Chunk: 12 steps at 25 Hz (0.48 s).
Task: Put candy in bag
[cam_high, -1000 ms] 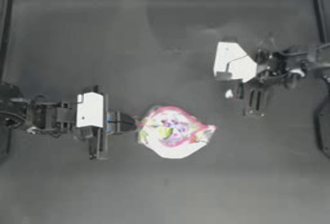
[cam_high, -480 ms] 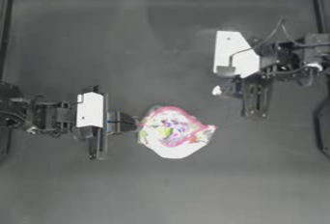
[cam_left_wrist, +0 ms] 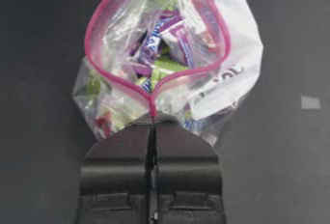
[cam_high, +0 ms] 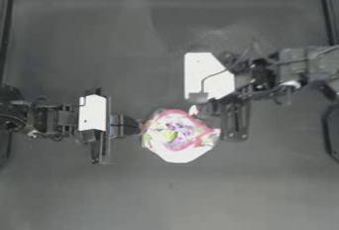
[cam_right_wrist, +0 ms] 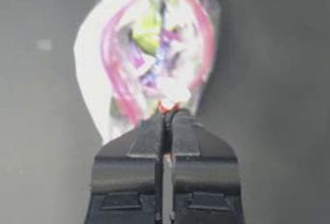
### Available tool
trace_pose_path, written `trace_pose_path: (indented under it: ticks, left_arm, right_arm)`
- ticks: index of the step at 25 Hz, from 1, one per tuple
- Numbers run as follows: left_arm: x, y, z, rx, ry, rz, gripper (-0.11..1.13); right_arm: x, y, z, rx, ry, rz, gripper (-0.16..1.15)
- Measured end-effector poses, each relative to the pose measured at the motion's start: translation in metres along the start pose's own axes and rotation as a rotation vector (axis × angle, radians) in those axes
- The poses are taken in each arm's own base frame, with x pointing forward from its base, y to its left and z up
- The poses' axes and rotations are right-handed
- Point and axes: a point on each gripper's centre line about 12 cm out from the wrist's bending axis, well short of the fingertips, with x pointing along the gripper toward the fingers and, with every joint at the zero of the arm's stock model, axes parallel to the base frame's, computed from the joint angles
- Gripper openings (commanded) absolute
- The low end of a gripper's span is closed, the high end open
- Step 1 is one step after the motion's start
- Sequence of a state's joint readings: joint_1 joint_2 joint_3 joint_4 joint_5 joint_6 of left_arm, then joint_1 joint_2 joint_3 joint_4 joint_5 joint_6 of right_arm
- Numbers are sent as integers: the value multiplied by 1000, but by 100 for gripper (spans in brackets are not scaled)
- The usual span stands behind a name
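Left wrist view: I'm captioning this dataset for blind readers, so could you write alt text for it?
The left gripper, shut, pinches the pink-red rim of the clear bag, whose mouth gapes open toward the camera. Colourful wrapped sweets show inside the bag, which lies on the dark table.

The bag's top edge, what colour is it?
Pink, a strip round the bag's open mouth; clearest in the left wrist view.

Dark table [cam_high: 79, 184]; bag [cam_high: 177, 134] lying on it.
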<state>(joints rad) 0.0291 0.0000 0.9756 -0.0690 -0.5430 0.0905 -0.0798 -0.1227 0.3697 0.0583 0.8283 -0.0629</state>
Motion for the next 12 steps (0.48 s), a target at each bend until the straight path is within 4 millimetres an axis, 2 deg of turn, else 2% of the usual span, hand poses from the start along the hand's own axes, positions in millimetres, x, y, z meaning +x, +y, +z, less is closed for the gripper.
trace_pose_path:
  ticks: [6, 12]
  left_arm:
    - [0, 0, 0, 0, 0, 0, 3]
    - [0, 0, 1, 0, -2, 0, 3]
  right_arm:
    - [28, 12, 13, -34, 39, 17, 19]
    - [49, 14, 18, -36, 56, 20, 19]
